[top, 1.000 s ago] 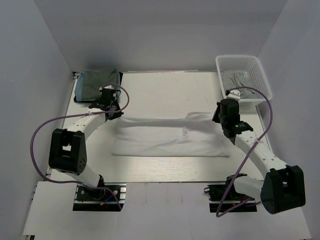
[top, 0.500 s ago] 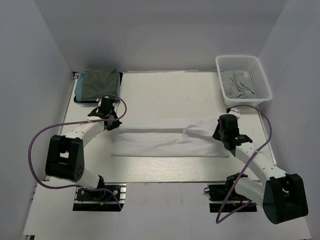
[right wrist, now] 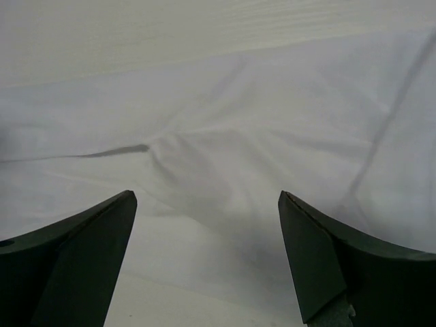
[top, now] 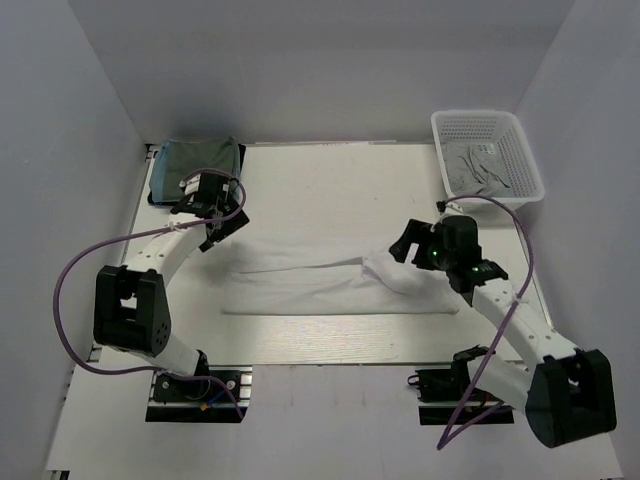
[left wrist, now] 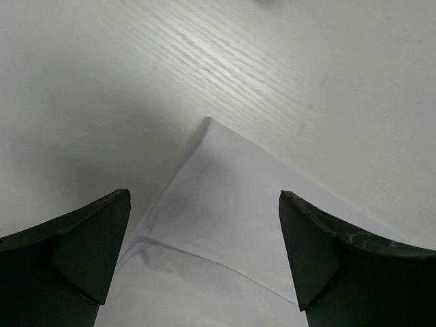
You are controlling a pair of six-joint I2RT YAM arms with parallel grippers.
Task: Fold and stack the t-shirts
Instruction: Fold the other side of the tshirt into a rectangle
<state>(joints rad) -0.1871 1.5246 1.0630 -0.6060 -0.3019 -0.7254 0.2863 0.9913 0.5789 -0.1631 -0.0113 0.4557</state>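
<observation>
Both jaws stand wide apart, holding nothing. Left gripper (left wrist: 201,204) hovers over the left corner of the white t-shirt (top: 330,285), right gripper (right wrist: 204,201) over its rumpled right end. The shirt lies across the middle of the table (top: 330,190)

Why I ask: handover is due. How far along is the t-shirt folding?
Done: a stack of folded t-shirts lies at the far left corner of the table. In hand: the white t-shirt is spread mid-table, partly folded, with the left hand and right hand both open over it, gripping nothing. Left: finishing and stacking it, then the grey t-shirts in the basket.
</observation>
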